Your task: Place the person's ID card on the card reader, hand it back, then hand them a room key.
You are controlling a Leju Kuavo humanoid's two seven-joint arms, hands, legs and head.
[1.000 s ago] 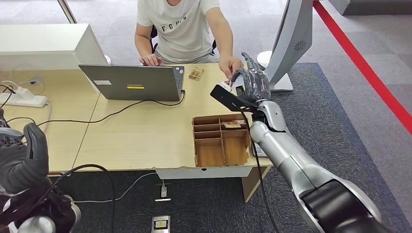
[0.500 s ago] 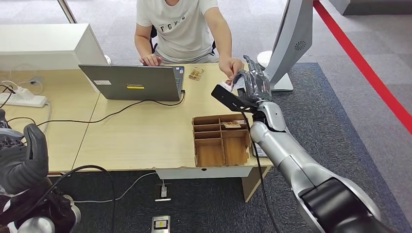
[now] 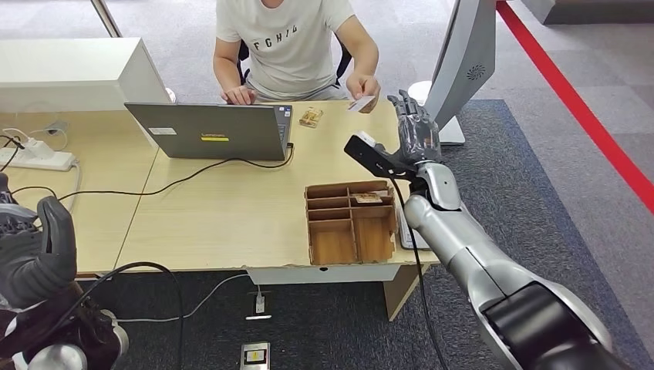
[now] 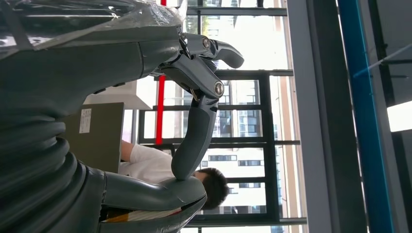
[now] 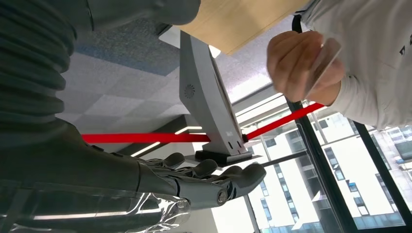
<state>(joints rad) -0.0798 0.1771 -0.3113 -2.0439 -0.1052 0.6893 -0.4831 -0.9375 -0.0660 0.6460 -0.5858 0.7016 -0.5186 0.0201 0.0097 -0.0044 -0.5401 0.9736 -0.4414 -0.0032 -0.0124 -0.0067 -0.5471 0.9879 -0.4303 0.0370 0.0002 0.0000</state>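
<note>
The person's hand [image 3: 369, 83] holds the white ID card [image 3: 360, 102] above the table's far edge, clear of my right hand [image 3: 414, 132]. My right hand is raised over the table's right end with its fingers stretched out and nothing in it. In the right wrist view the card [image 5: 321, 59] sits in the person's fingers [image 5: 296, 65], well apart from my flat right hand [image 5: 209, 180]. My left hand [image 3: 38, 250] hangs low at the left, holding nothing, a bent finger's tip touching the thumb. A small card [image 3: 368, 198] lies in the wooden compartment box [image 3: 351, 245].
An open laptop [image 3: 212, 131] stands in front of the seated person, its cable running across the wooden table [image 3: 224, 216]. A small brown object [image 3: 311, 117] lies beside it. A grey stand [image 3: 461, 58] rises at the right. A power strip [image 3: 37, 159] lies at the left.
The person has taken the ID card out of my right hand and drawn it back toward themselves. My right hand, now empty, has opened and shifted slightly right.
</note>
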